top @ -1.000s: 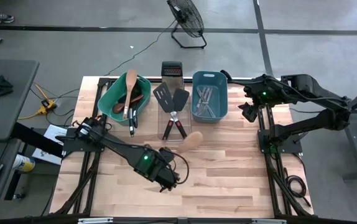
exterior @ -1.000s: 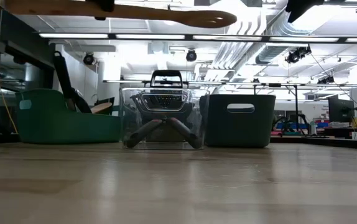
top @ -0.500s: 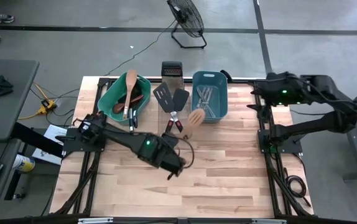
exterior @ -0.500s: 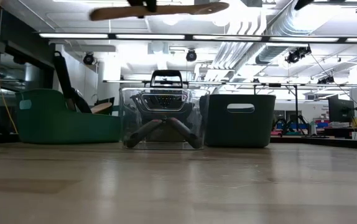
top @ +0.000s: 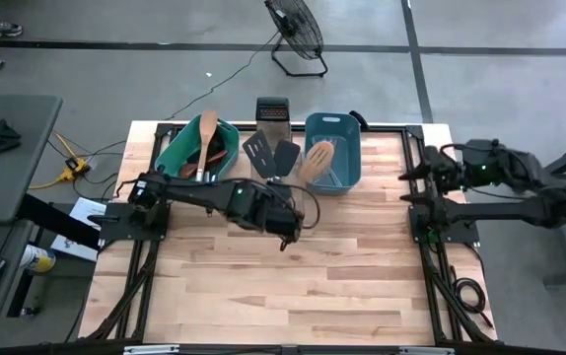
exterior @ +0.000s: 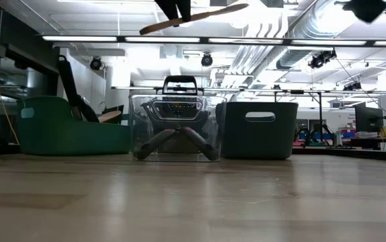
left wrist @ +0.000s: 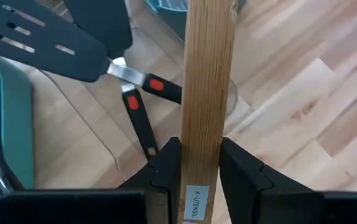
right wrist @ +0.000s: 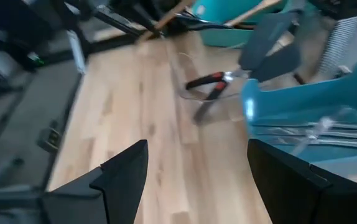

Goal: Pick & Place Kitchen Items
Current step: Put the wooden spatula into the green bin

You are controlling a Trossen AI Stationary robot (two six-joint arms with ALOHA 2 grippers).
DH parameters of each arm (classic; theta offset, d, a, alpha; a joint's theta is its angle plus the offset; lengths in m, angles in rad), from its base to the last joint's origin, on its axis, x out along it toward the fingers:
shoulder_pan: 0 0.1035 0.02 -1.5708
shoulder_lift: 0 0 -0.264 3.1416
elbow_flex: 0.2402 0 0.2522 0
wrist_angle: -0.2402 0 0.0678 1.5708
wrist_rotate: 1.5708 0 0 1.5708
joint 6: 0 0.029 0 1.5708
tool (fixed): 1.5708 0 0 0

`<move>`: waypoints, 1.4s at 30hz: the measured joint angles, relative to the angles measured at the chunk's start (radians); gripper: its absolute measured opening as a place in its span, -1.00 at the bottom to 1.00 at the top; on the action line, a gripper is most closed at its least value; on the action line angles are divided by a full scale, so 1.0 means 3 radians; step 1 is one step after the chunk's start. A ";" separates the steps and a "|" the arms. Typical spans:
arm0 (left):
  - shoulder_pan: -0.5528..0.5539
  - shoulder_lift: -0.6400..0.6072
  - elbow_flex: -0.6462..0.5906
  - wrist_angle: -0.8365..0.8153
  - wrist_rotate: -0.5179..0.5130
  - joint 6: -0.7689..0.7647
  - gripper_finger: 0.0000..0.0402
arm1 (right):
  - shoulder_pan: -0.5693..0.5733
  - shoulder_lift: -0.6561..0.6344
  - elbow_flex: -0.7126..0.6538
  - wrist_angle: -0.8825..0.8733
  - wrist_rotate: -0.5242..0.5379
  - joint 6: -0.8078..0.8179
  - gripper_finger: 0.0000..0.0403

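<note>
A: Which arm is doing the work?

B: The left one. The left gripper (top: 288,229) is up above the table (top: 362,266), just in front of the clear tub (top: 275,187), and its fingers (left wrist: 166,163) are clamped on the flat handle of a wooden spatula (top: 312,164).

A: Where is the spatula's broad end?

B: From overhead it lies over the near left corner of the blue tub (top: 334,151). In the low view the spatula (exterior: 193,17) is high in the air, tilted, with the blade end higher than the held end.

A: What else is sorted already?

B: The teal tub (top: 196,156) has a wooden spoon (top: 205,140) leaning out of it with other dark utensils underneath. The clear tub holds two black turners (top: 270,156) with red and black handles. The blue tub has silver metal pieces (top: 330,156) in it; I think they are knives or tongs, but they are too small to tell apart. A box grater (top: 272,110) stands behind the clear tub.

A: And the other arm?

B: The right gripper (top: 409,175) waits at the right edge of the table, well apart from the tubs, fingers (right wrist: 119,171) spread wide with nothing between them.
</note>
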 joint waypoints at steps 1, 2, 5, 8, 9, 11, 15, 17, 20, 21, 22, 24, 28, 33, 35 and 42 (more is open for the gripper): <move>0.0028 0.0000 0.0000 -0.0003 0.0001 0.0007 -0.60 | 0.0000 -0.0110 -0.0158 0.0136 -0.0039 0.0048 0.33; 0.0056 0.0000 0.0000 0.0000 0.0002 0.0027 -0.60 | 0.0000 -0.0215 -0.0317 0.0281 -0.0077 0.0104 0.33; 0.0127 -0.0022 -0.0001 -0.0003 0.0003 0.0083 -0.60 | 0.0000 -0.0492 -0.0786 0.0728 -0.0190 0.0259 0.33; 0.0191 -0.0069 -0.0003 -0.0083 0.0004 0.0083 -0.60 | 0.0000 -0.0694 -0.1184 0.1090 -0.0299 0.0413 0.33; 0.0214 -0.0084 -0.0004 -0.0131 0.0004 0.0080 -0.60 | 0.0000 -0.0747 -0.1309 0.1176 -0.0347 0.0471 0.33; 0.0252 -0.0140 -0.0002 -0.0243 0.0000 0.0039 -0.60 | 0.0000 -0.0823 -0.1527 0.1335 -0.0464 0.0587 0.33; 0.0336 -0.0274 -0.0024 -0.0264 -0.0079 0.0088 -0.60 | 0.0000 -0.0919 -0.1789 0.1667 -0.0635 0.0857 0.33; 0.0408 -0.0323 -0.0022 -0.0270 -0.0144 0.0159 -0.60 | 0.0000 -0.0921 -0.1804 0.1794 -0.0618 0.0908 0.33; 0.0561 -0.0450 -0.0075 -0.0268 -0.0203 0.0302 -0.60 | 0.0000 -0.0931 -0.1813 0.1774 -0.0546 0.0973 0.33; 0.0625 -0.0489 -0.0091 -0.0276 -0.0209 0.0322 -0.60 | 0.0000 -0.0929 -0.1813 0.1788 -0.0545 0.0988 0.33; 0.0691 -0.0527 -0.0122 -0.0262 -0.0216 0.0359 -0.60 | -0.0001 -0.0930 -0.1813 0.1798 -0.0546 0.0990 0.33; 0.0819 -0.0611 -0.0223 -0.0272 -0.0220 0.0505 -0.60 | 0.0000 -0.0931 -0.1813 0.1831 -0.0550 0.0992 0.33; 0.1094 -0.0724 -0.0381 -0.0270 -0.0212 0.0784 -0.60 | 0.0000 -0.0931 -0.1839 0.1952 -0.0403 0.0969 0.33; 0.1397 -0.0818 -0.0575 -0.0266 -0.0191 0.1057 -0.60 | 0.0000 -0.0925 -0.2206 0.2735 -0.0229 0.1188 0.33; 0.1506 -0.0865 -0.0676 -0.0263 -0.0155 0.1159 -0.60 | 0.0000 -0.0901 -0.2409 0.3068 -0.0113 0.1294 0.33; 0.1961 -0.1201 -0.1338 -0.0264 -0.0108 0.1198 -0.60 | 0.0000 -0.0855 -0.2751 0.3430 0.0273 0.1491 0.33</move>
